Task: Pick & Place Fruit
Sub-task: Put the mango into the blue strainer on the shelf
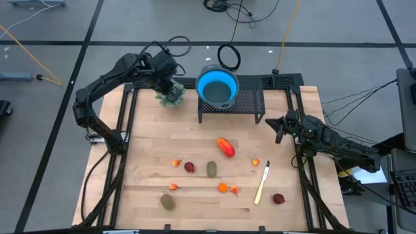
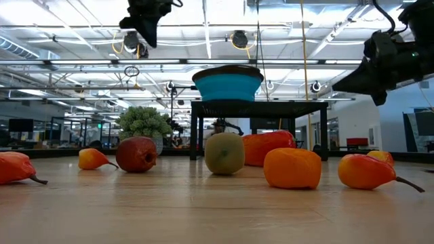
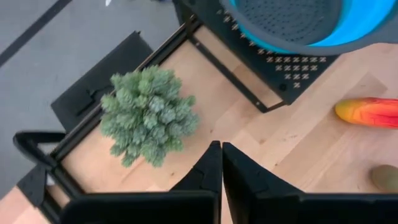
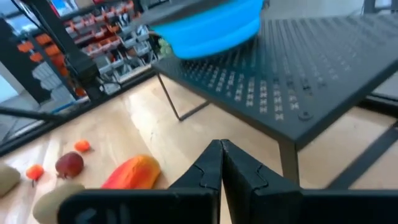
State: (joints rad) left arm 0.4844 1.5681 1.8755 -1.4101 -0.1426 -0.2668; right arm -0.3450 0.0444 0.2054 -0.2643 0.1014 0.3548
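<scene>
Fruit (image 1: 225, 147) is lying scattered around the table's centre and toward six o'clock, untouched; left gripper (image 1: 170, 82), clenched empty, is hovering at eleven o'clock above the plant ball (image 1: 170, 95), well clear of it.

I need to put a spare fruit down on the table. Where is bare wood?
Bare wood lies between the plant ball and the red-orange fruit, and along the table's left side. The near half is crowded: dark red fruit, olive fruit, small orange pieces, and a pale stick.
</scene>
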